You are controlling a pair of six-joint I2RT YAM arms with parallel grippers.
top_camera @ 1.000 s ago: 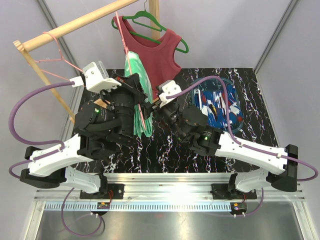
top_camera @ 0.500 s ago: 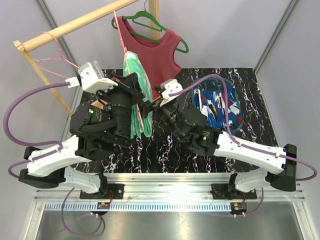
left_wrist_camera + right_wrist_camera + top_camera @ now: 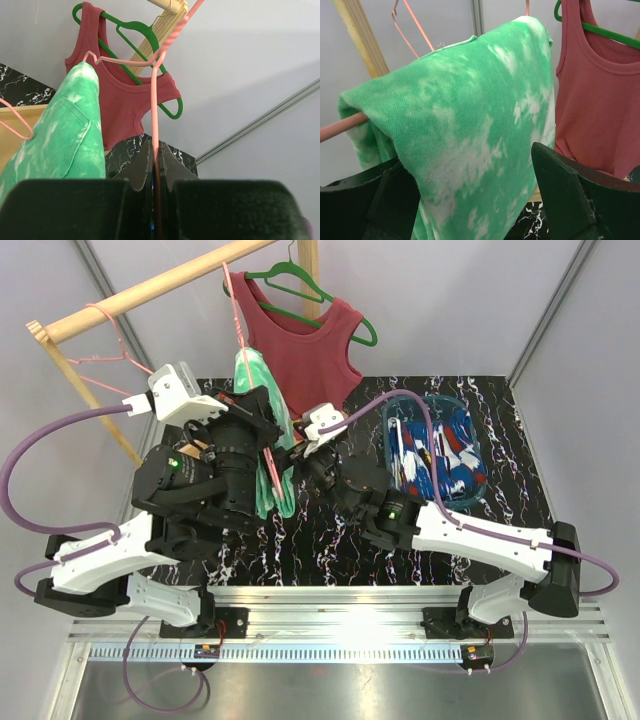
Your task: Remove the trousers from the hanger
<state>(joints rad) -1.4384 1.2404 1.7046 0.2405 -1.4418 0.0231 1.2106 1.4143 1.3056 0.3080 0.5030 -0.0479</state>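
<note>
The green-and-white tie-dye trousers (image 3: 258,415) hang folded over the bar of a pink hanger (image 3: 236,315) that hooks on the wooden rail (image 3: 150,288). My left gripper (image 3: 156,150) is shut on the hanger's thin pink wire (image 3: 154,100), just in front of the green trousers (image 3: 60,135). My right gripper (image 3: 470,192) stands open, its two fingers wide apart on either side of the hanging green fabric (image 3: 470,115), without pinching it. The blue trousers with red and white pattern (image 3: 435,448) lie in a clear tub on the black table at the right.
A dark red tank top (image 3: 308,350) hangs on a green hanger (image 3: 300,285) just behind the trousers. An empty pink hanger (image 3: 112,352) hangs further left on the rail. A slanted wooden post (image 3: 95,405) stands at the table's left edge.
The left gripper has moved only slightly, the right one a little left and lower. The pink hanger with the green trousers went with the left gripper. The right gripper's fingers have spread a bit wider around the fabric.
</note>
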